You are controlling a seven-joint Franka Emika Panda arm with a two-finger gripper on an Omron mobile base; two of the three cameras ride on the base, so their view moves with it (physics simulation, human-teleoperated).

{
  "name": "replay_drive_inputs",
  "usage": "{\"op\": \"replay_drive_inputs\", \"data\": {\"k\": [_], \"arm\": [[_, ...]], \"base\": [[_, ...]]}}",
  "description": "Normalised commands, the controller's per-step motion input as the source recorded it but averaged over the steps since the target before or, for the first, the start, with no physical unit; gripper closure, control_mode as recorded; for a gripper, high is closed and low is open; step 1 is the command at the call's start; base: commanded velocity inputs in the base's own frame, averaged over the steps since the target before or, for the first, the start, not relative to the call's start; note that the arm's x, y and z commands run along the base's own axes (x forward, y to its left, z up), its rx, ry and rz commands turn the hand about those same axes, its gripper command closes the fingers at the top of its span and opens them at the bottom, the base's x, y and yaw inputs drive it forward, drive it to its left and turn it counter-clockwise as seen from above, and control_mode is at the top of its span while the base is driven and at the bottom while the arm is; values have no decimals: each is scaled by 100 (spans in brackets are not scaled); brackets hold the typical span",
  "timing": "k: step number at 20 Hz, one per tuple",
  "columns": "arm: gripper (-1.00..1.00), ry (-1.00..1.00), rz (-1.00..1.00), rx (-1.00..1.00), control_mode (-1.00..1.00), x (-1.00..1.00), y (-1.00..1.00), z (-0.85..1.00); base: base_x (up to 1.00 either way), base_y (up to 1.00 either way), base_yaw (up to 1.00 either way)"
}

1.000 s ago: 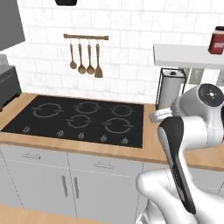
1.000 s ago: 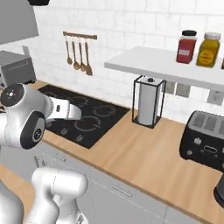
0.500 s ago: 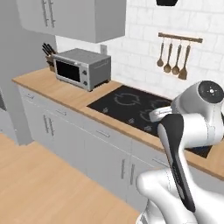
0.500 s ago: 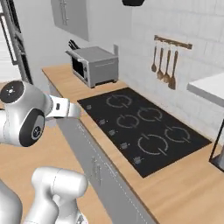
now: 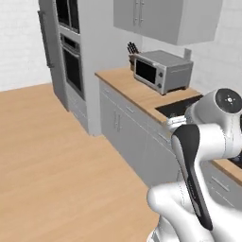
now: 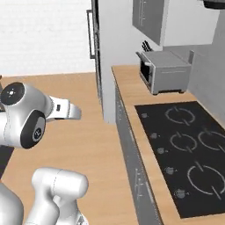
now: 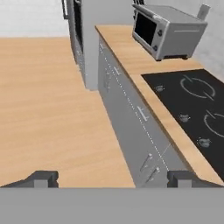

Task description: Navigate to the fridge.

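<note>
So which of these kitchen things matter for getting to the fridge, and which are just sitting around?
Part of the job:
fridge

Just there:
wall oven
countertop microwave
knife block
black hob

A wide stretch of bare wooden floor [image 5: 52, 156] is left open to the left of the cabinet run [image 5: 127, 137], reaching back to the white wall. That side is bounded by the wooden counter [image 7: 131, 54], on which a toaster oven [image 7: 168, 30] is stood, with a knife block [image 5: 132, 51] just behind it. Room above the counter is limited by the wall cupboards [image 5: 165, 19]. The black cooktop [image 6: 189, 154] is set flush into the counter. At the far end, passage along the run is blocked by the wall oven column [image 5: 71, 61], with the fridge [image 5: 47, 52] beyond it
</note>
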Motion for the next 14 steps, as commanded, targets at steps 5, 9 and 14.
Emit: {"op": "replay_drive_inputs", "data": {"k": [5,9,14], "arm": [[-100,0,0,0,100,0,0,0],[-100,0,0,0,100,0,0,0],[-100,0,0,0,100,0,0,0]], "base": [[74,22,55],[90,6,58],[100,0,43]]}}
